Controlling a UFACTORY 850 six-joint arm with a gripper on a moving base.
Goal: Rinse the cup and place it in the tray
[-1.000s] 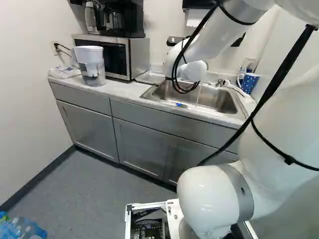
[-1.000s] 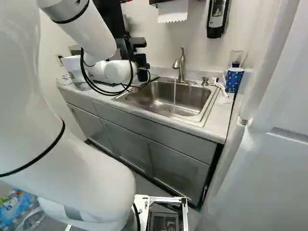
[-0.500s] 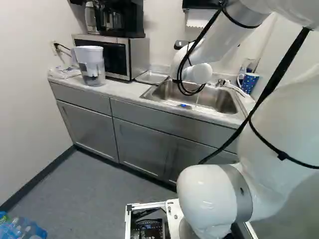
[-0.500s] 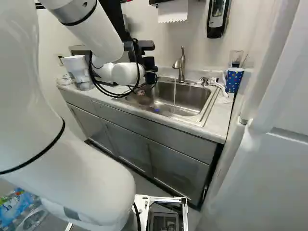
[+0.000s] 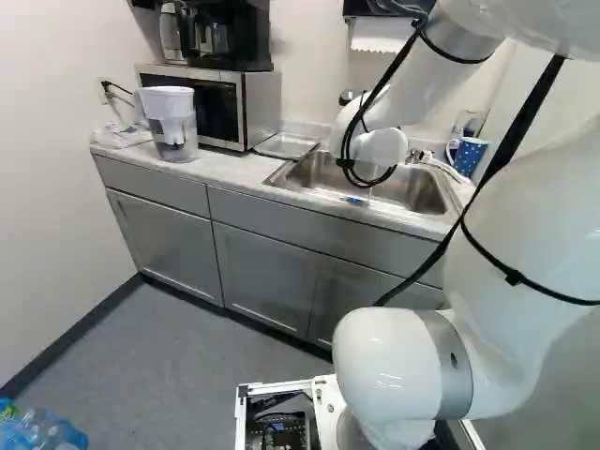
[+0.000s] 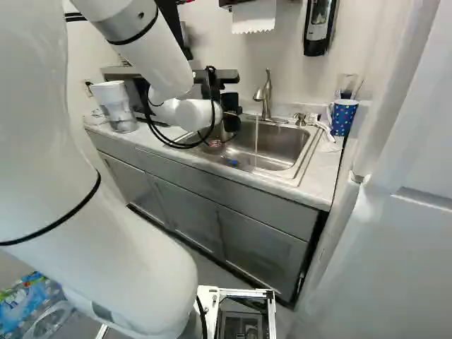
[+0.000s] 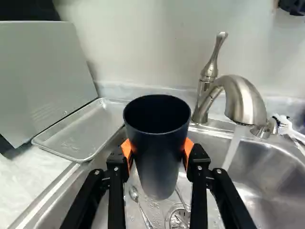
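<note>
My gripper (image 6: 229, 113) is over the sink's left part in the right base view, small and partly covered by the arm. In the wrist view the gripper (image 7: 158, 151) is shut on a dark cup (image 7: 159, 164), orange pads against both its sides. The cup stands nearly upright, its open mouth up. Water (image 7: 233, 148) runs from the faucet (image 7: 244, 102) beside the cup, with a gap between them. The empty metal tray (image 7: 81, 133) lies on the counter between sink and microwave, also seen as the tray (image 5: 286, 145) in the left base view.
Below the cup, the sink (image 6: 279, 145) holds a spoon (image 7: 135, 194) near the drain (image 7: 180, 218). A blue dotted mug (image 6: 343, 117) stands right of the sink. A pitcher (image 5: 171, 122) and the microwave (image 5: 246, 105) are at the left.
The arm has moved rightward over the sink, toward the faucet, carrying the cup. The tray now shows fully in the left base view. The base has not moved.
</note>
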